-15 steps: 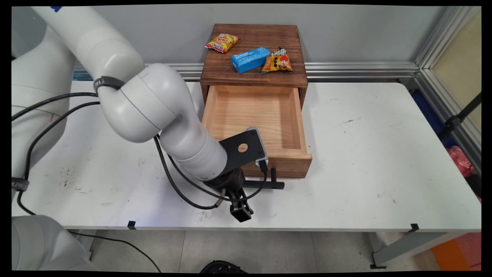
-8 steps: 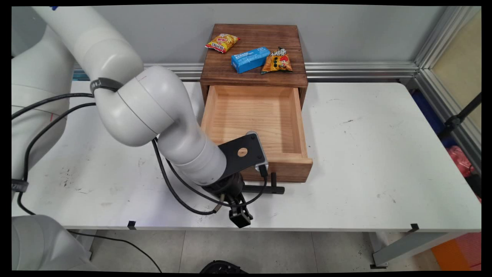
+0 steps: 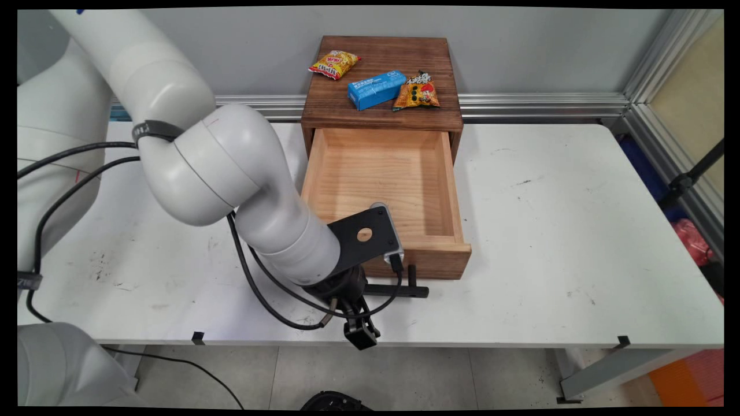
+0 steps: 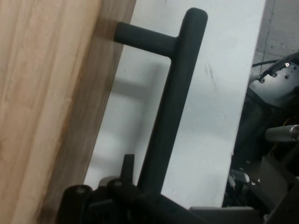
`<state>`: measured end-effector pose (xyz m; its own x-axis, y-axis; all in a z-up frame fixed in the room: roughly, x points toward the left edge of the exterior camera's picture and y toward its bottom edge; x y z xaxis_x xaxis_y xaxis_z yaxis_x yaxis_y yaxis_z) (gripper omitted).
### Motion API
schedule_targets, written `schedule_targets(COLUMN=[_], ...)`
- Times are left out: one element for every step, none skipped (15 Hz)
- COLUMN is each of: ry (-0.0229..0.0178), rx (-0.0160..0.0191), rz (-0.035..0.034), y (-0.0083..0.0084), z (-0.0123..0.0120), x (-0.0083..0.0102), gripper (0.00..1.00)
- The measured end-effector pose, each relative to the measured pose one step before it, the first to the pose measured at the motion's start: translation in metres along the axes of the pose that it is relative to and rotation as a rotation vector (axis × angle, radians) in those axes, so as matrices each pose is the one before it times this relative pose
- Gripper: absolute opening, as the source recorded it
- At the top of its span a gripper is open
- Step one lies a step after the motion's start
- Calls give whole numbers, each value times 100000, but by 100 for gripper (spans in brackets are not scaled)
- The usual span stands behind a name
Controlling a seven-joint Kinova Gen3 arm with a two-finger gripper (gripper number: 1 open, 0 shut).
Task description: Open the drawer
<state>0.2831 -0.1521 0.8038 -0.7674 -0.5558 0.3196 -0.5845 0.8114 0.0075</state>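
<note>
The pincer (image 3: 361, 334) sits low at the counter's near edge, and in the hand view it pinches the lower end of the black metal bar handle (image 4: 172, 107), which runs down into its linkage. Just beyond it is the light wooden drawer (image 3: 457, 190), drawn well out over the white counter (image 3: 549, 231), with nothing visible inside. Farther off, the drawer slides from a dark brown wooden cabinet (image 3: 376, 112). On the cabinet's top, farthest from the pincer, lie a yellow snack packet (image 3: 334, 63), a blue cardboard box (image 3: 376, 89) and an orange snack packet (image 3: 417, 92).
</note>
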Motion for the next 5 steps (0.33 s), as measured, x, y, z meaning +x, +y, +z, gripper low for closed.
schedule_targets(ry=[-41, -25, -19, -30, -6], rx=[-125, -112, -129, -130, -98], rz=[-22, -29, -53, -77, -14], y=[85, 76, 75, 92, 58], z=[-5, -1, 1, -4, 0], x=[-16, -7, -4, -5, 7], gripper=[100, 100, 100, 100, 100])
